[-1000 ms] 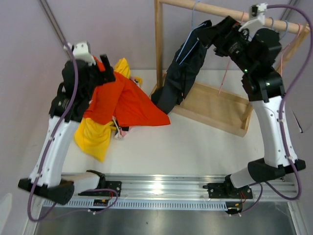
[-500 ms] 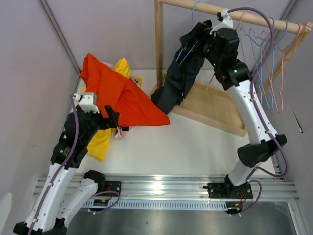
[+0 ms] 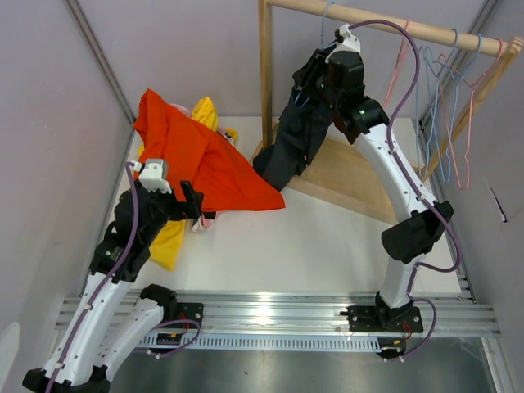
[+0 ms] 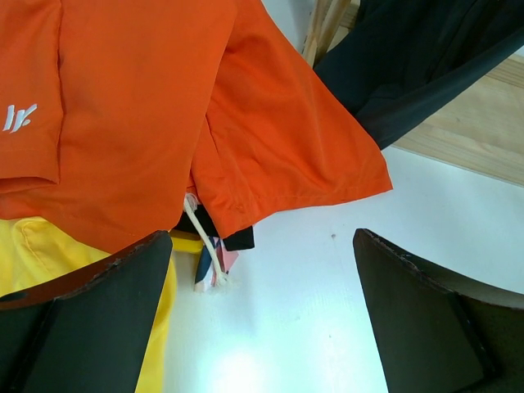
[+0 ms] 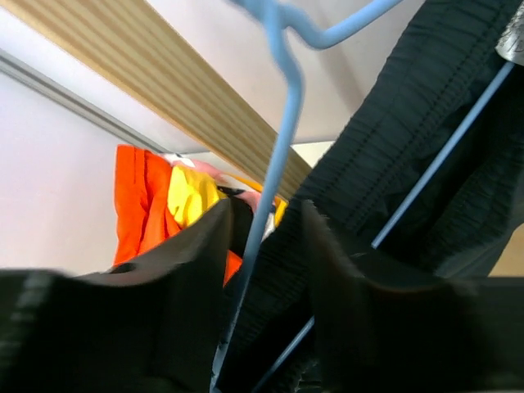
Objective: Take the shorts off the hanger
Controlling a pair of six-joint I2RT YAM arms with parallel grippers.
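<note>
top view: a wooden rack (image 3: 265, 74) stands in the upper centre of the frame, its rail (image 3: 393, 20) running to the upper right. the dark grey shorts (image 3: 295, 139) hang from the rail on a blue hanger (image 5: 282, 115), and their lower end drapes down towards the rack's base board (image 3: 368, 176). the right gripper (image 3: 315, 78) is at the waistband of this pair, just under the rail. empty hangers (image 3: 446, 90) hang further right.

right wrist view: the hanger's wire and the ribbed dark waistband lie in the narrow gap between the two fingers (image 5: 188, 270). whether they are pinched cannot be told.

top view, left half: a heap of cloth lies on the white table (image 3: 327, 237), with the orange-red shorts (image 3: 205, 160) on top and the yellow shorts (image 3: 164, 241) under them. the left gripper (image 3: 196, 209) is at the heap's lower right edge.

left wrist view: the fingers stand wide apart above the table with nothing between them. the orange-red hem lies just beyond the fingertips. under that hem a scrap of the printed pink shorts (image 4: 211, 260), a white cord (image 4: 201, 229) and a strip of black cloth (image 4: 237, 240) peek out.
</note>
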